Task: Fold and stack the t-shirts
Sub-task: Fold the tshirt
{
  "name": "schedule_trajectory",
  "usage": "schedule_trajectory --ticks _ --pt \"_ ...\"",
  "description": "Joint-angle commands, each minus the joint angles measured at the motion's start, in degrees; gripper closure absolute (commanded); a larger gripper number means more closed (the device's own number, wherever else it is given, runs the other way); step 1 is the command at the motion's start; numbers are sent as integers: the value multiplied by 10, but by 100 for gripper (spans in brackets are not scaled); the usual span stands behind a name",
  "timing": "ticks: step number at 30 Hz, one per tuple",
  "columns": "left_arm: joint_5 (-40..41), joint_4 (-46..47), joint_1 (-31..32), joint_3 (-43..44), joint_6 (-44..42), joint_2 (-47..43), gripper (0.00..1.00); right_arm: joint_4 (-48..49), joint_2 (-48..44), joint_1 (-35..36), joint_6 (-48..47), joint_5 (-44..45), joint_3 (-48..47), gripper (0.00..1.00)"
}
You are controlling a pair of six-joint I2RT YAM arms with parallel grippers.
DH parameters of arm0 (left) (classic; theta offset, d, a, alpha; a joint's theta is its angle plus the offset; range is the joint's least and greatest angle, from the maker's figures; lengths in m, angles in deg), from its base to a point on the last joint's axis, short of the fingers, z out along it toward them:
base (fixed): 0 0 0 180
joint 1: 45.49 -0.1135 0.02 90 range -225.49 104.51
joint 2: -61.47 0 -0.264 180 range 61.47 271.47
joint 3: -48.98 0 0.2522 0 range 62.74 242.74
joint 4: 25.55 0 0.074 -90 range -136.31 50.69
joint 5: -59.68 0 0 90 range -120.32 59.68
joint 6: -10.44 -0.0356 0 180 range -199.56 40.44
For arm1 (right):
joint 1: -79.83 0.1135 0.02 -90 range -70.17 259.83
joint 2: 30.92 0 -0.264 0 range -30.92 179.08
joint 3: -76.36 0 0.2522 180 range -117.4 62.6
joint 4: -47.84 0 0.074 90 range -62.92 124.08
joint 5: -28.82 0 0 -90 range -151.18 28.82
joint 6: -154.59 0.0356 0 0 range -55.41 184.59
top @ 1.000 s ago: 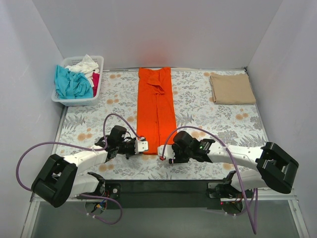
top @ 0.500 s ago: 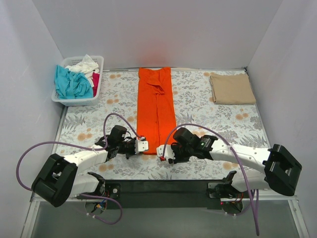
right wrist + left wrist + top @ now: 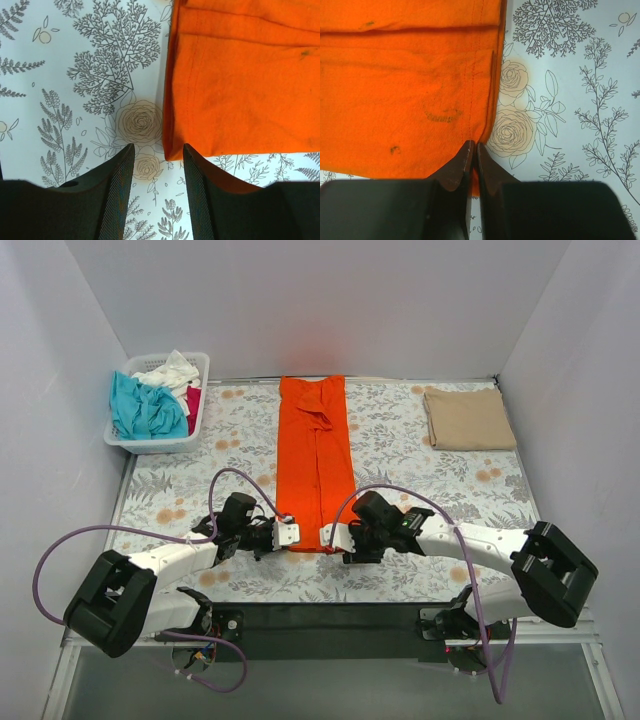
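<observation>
On the desk (image 3: 420,475): one orange t-shirt (image 3: 315,455), a long strip; one tan t-shirt (image 3: 468,419), folded, right of it. Your left claw (image 3: 290,534) pinches the orange near-left corner; your right claw (image 3: 330,537), spread and empty, is at its near-right corner.

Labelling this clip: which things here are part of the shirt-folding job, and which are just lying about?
Job: orange t-shirt, folded tan t-shirt, teal shirt, white shirt, pink-red shirt.
Just there: white basket holding those last three, floral table cover.
</observation>
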Motion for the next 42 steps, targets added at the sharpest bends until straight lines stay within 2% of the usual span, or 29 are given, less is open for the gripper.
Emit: schedule_trajectory --ticks 1,12,16,17,20,24,26,31,35,42 --pt "30 -40 1 -8 -3 0 93 41 4 -6 -7 0 6 56" --pt "37 -42 1 0 -5 15 92 88 57 -12 -10 -17 41 61" --pt "37 -59 0 2 -23 15 86 100 75 -12 -15 -7 54 76" --pt "36 -64 1 1 -36 11 85 100 77 -12 -14 -4 53 84" --pt "32 -84 1 -4 -55 1 79 98 76 -12 -13 -2 51 98" --pt "40 -92 4 -4 -62 2 76 92 75 -12 -12 3 47 99" --pt "52 -92 6 1 -55 19 82 88 74 -12 -12 4 47 99" --pt "84 -99 15 -6 -77 37 89 77 61 -11 -1 1 55 99" --pt "67 -114 19 -5 -76 15 100 64 48 -9 7 1 57 99" --pt "-5 -220 21 21 -70 -94 100 -19 -47 4 47 -40 13 99"
